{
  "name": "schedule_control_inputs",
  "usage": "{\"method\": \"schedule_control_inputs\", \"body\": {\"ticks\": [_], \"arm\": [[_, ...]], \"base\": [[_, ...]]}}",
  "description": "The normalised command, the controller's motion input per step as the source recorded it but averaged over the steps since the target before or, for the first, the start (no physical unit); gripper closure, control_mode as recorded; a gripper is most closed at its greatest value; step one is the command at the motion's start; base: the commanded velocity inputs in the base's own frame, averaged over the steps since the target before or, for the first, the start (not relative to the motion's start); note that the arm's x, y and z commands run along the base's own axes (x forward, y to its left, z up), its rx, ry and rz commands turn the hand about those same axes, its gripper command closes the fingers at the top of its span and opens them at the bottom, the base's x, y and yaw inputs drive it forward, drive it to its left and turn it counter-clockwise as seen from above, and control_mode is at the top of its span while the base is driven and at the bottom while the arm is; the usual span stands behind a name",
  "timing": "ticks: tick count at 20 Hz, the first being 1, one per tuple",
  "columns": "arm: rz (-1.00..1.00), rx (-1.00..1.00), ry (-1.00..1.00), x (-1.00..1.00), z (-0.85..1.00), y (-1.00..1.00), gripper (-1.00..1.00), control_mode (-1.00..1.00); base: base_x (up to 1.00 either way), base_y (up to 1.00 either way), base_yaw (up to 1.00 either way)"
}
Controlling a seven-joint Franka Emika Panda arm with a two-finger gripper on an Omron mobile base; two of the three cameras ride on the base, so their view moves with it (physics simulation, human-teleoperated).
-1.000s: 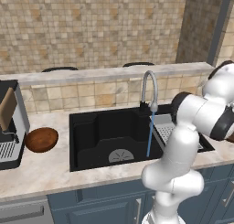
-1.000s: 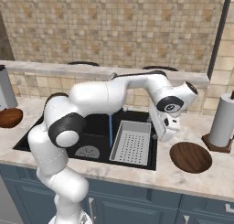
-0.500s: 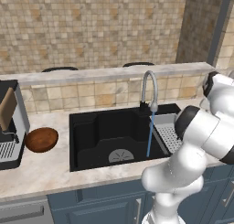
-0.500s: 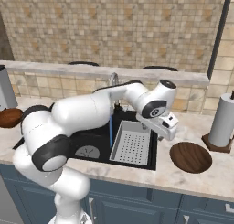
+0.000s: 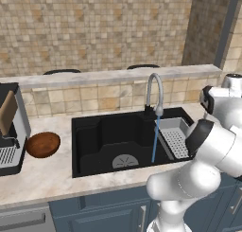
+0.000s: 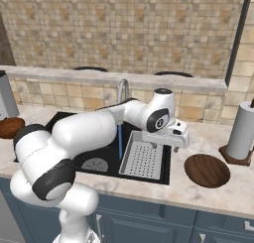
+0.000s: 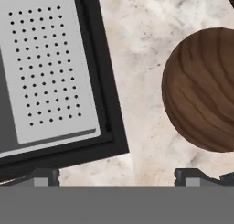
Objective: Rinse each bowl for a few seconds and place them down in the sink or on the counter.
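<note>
One reddish-brown bowl (image 6: 207,170) (image 7: 205,88) lies on the counter (image 6: 198,193) right of the sink (image 6: 99,155). A second bowl (image 5: 42,144) (image 6: 10,127) rests on the counter left of the sink (image 5: 94,136). My gripper (image 6: 167,141) (image 7: 118,176) hangs open and holds nothing. It hovers over the bare counter strip (image 7: 146,58) between the sink's right rim (image 7: 107,109) and the right bowl. Water runs in a thin blue stream (image 5: 154,141) from the silver faucet (image 5: 153,91) into the basin.
A grey perforated tray (image 6: 144,160) (image 7: 50,67) (image 5: 172,138) fills the sink's right end. A paper towel roll (image 6: 243,130) stands at the far right behind the bowl. A coffee machine (image 5: 9,127) stands at the counter's left end. A raised tiled ledge (image 5: 118,77) backs the counter.
The arm has swung and its elbow has dropped to the left. The hand has turned and sunk slightly by the sink's right rim. Both bowls lie where they were; water still runs.
</note>
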Motion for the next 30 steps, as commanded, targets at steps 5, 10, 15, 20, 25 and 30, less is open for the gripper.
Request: {"method": "schedule_control_inputs", "body": {"ticks": [5,10,15,20,25,30], "arm": [[0.12,-0.04,0.15,0.00,-0.23,-0.33,-1.00,-1.00],[0.13,0.00,0.12,0.03,-0.20,-0.50,-1.00,-1.00],[0.13,-0.03,0.12,0.10,-0.19,-0.27,-1.00,-1.00],[0.11,-0.02,0.02,0.06,-0.23,-0.01,-1.00,-1.00],[0.14,0.00,0.00,0.09,-0.21,-0.21,-1.00,-1.00],[0.17,0.00,0.00,0.04,-0.13,-0.25,-1.00,-1.00]], "base": [[0.00,0.00,0.00],[0.00,0.00,0.00],[0.00,0.00,0.00],[0.00,0.00,0.00],[0.00,0.00,0.00],[0.00,0.00,0.00]]}}
